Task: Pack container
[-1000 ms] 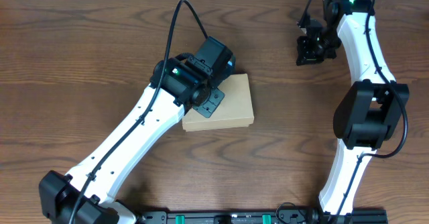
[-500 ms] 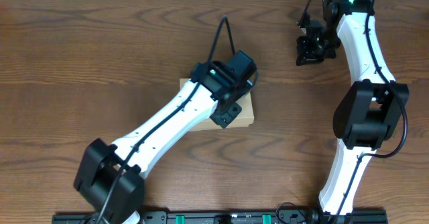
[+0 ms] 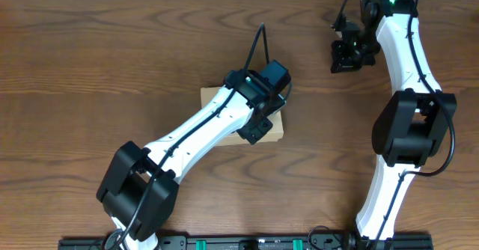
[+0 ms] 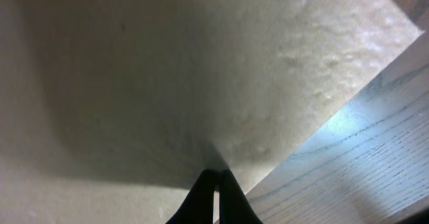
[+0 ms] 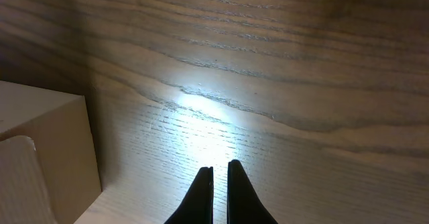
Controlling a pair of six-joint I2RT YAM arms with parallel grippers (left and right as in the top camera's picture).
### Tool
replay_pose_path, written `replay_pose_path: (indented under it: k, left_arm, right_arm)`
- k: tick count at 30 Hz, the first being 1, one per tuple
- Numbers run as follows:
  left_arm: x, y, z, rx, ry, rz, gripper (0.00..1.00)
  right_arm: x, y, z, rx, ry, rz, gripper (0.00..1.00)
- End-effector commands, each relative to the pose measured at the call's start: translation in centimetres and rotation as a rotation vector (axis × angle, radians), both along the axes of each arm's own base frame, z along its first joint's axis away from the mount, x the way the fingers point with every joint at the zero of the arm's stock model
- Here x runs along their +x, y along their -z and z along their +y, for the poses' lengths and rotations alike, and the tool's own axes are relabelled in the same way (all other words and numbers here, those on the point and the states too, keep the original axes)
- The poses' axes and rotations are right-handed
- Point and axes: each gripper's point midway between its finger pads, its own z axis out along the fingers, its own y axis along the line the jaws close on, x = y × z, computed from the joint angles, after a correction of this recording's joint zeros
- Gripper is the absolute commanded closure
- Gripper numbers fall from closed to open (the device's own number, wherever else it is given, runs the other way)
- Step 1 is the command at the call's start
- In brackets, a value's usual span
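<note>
1. Found the container (image 3: 211,98) lying flat near the worktop's (image 3: 90,55) middle, lid down.
2. Saw the left pincer (image 4: 214,182) drawn together, tips down at the container's top, toward its 5 o'clock edge.
3. Noted the right pincer (image 5: 220,176) drawn together too, low over bare wood, well apart at the container's 1 o'clock.

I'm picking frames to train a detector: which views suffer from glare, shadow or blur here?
Left wrist: the container fills the frame, soft and featureless at close range, with a dark shadow across its middle; the strip of table beside it glares. Right wrist: a bright hotspot on the table, with dim corners. Overhead: evenly lit and sharp.
</note>
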Motion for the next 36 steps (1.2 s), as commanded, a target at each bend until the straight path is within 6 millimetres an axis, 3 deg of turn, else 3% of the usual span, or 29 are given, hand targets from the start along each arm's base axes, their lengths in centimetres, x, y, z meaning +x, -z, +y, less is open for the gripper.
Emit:
replay_pose_path:
  k: [1, 17, 21, 27, 33, 36]
  left_arm:
    - [-0.2, 2.2, 0.1, 0.036, 0.021, 0.047, 0.94]
    - [-1.3, 3.1, 0.6, 0.049, 0.017, 0.089, 0.94]
    - [-1.1, 2.1, 0.4, 0.034, 0.02, 0.065, 0.93]
    - [0.6, -1.4, 2.0, 0.08, 0.007, -0.071, 0.88]
    - [3.7, -5.7, 3.9, 0.026, -0.086, -0.224, 0.63]
    - [5.7, -7.6, 6.0, -0.023, -0.207, -0.28, 0.4]
  right_arm:
    - [0.5, -1.7, -0.2, -0.005, -0.011, -0.05, 0.99]
    - [0.5, -1.7, -0.2, -0.005, -0.012, -0.05, 0.98]
    - [0.5, -1.7, -0.2, -0.006, -0.012, -0.05, 0.99]
    - [0.5, -1.7, -0.2, -0.005, -0.012, -0.05, 0.98]
    - [0.5, -1.7, -0.2, -0.005, -0.012, -0.05, 0.99]
    - [0.6, -1.7, -0.2, -0.006, -0.012, -0.054, 0.98]
